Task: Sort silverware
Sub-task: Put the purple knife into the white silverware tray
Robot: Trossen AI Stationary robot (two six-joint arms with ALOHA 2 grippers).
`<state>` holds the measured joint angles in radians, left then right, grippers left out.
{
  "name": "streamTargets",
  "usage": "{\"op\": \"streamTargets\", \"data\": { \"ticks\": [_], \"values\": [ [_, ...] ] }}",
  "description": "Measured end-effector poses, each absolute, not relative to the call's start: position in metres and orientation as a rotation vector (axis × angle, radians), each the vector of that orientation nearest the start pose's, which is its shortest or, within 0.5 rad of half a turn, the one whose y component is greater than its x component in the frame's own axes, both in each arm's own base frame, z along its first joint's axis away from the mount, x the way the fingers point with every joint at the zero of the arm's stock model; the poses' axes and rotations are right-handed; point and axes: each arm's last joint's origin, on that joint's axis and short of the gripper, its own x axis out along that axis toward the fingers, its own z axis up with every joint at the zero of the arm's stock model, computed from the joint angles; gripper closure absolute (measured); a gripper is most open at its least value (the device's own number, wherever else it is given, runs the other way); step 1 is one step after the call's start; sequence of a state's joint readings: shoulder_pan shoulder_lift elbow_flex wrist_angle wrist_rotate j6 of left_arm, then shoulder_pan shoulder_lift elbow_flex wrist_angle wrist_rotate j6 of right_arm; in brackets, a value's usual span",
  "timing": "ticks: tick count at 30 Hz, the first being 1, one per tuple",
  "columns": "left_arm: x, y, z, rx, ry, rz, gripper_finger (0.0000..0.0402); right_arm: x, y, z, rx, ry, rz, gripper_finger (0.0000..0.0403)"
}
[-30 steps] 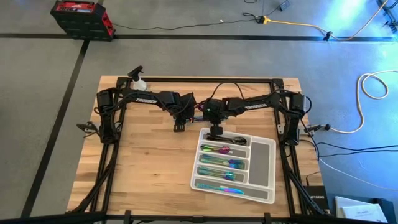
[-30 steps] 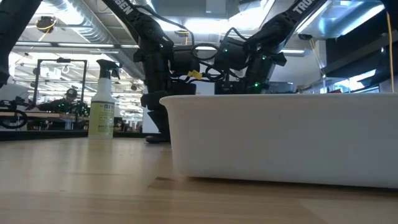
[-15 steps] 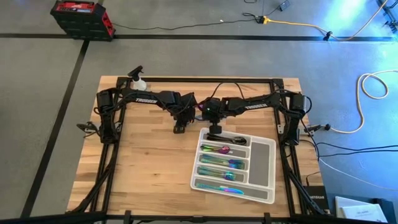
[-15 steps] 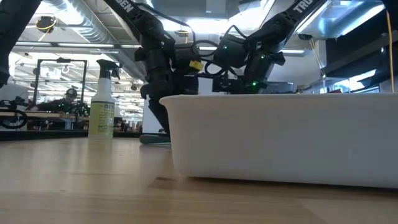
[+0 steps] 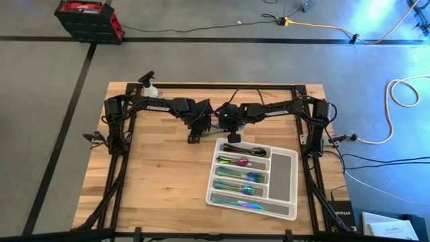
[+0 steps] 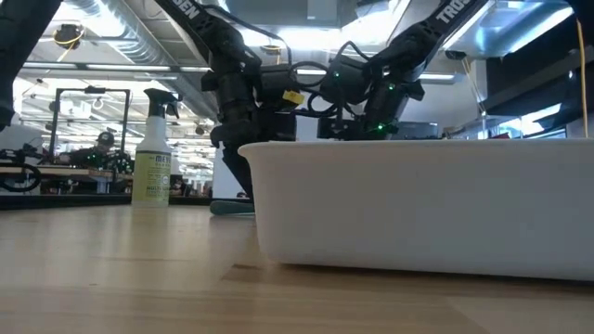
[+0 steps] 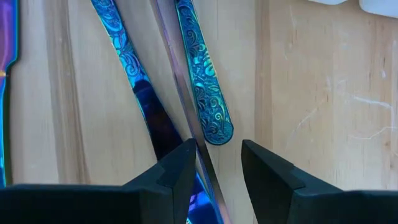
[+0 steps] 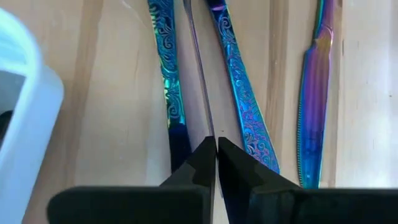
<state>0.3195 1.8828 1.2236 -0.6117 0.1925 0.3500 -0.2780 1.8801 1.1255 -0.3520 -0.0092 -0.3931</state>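
Loose rainbow-blue silverware lies on the wood at the far middle of the table. My right gripper is shut on a slim piece seen edge-on. My left gripper stands open just to its left, and a like thin strip runs between its fingers, close along one of them. A purple knife lies flat beside the others. More silverware lies in the white tray. My right gripper pinches one end of the slim piece between its two fingers, coming steeply from above, with the piece running on away from the fingertips. The fingers hide how far in it reaches. My left gripper: I cannot tell whether its finger touches the strip.
The tray's wall fills the low view's near right, close by both grippers. A spray bottle stands at the far left corner. Bare wood lies left of the tray and along the near edge.
Both grippers have kept their places, each wrist turning a little. In the low view a teal piece has come into sight at table height under the left gripper.
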Motion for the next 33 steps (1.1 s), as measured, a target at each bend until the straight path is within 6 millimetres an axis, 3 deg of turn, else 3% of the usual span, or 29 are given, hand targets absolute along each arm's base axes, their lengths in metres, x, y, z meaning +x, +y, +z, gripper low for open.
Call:
{"op": "streamTargets", "data": {
  "ticks": [14,33],
  "values": [
    [0.343,0.107,0.16,-0.022,1.232,-0.106,0.0286,0.352,-0.1,0.134,-0.163,1.137,0.032,0.0402],
    [0.343,0.106,0.161,-0.042,1.22,-0.135,0.0286,0.351,-0.102,0.133,-0.195,1.15,-0.026,0.0402]
  ]
}}
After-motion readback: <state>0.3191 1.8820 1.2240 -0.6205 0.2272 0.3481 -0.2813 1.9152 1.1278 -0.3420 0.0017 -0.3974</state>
